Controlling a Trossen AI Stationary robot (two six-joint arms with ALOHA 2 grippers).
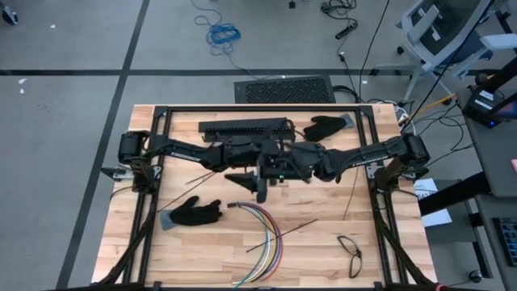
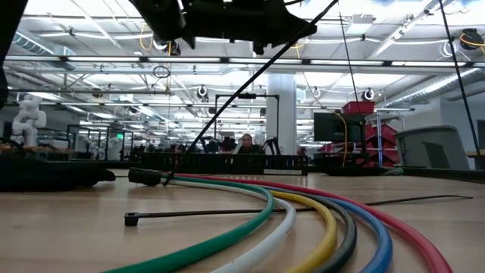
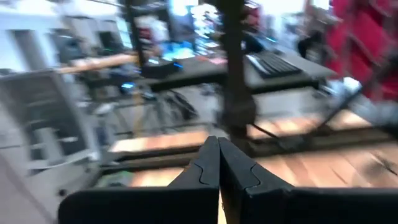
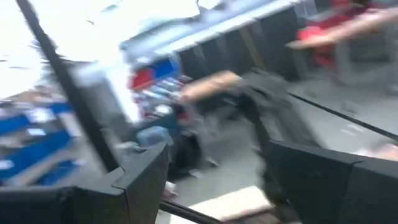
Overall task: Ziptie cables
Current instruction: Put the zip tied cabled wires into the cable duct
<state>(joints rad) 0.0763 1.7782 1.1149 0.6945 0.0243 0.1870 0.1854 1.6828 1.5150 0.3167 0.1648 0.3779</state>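
A bundle of coloured cables [image 1: 268, 234] lies flat on the wooden table, curving from mid-table to the near edge; the low view shows green, white, yellow, grey, blue and red strands [image 2: 318, 224]. A pair of eyeglasses [image 1: 351, 252] lies near right. My left gripper [image 1: 271, 160] [image 3: 219, 142] is shut, level, above the table's middle. My right gripper [image 1: 292, 162] [image 4: 214, 155] faces it, open, with nothing plainly between its fingers. A thin black strip [image 2: 227, 114] slants from the table up to the grippers. My left gripper may or may not touch the slanting strip; I cannot tell. The dark arms hide the strip's upper part [image 2: 301, 32], and the left wrist view shows the shut fingers [image 3: 205, 168] but no strip plainly at them.
Two black gloves lie at near left [image 1: 194, 214] and far right [image 1: 327, 126]. A long slotted bar [image 1: 246, 127] lies at the far side. Loose black strips rest beside the cables [image 1: 283, 233] [image 2: 220, 214] and at the right [image 1: 352, 196]. Black frame rails [image 1: 380, 202] border the table.
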